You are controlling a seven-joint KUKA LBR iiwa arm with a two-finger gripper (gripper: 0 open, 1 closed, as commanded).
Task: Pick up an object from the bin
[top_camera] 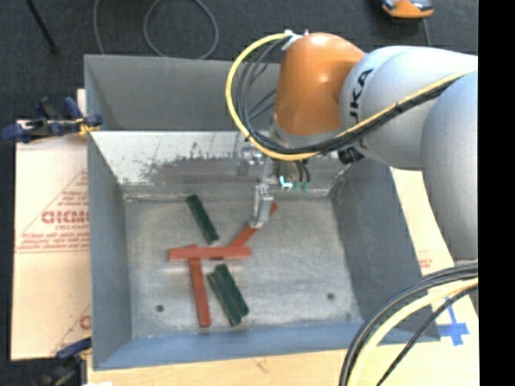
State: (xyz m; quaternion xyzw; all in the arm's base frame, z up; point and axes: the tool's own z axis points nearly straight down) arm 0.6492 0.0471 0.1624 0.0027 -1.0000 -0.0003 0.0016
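Your gripper (263,209) pinches the upper end of a slanted red bar (245,238); a green bar (203,218) lies near it

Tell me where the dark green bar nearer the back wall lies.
In the camera view, the dark green bar lies slanted on the bin floor, left of centre, above the crosswise red bar and left of the gripper.

A robotics lab: an industrial arm (418,95) with an orange wrist cover (318,83) reaches over a grey metal bin (105,240), and cables (146,24) loop across the dark floor (257,6).
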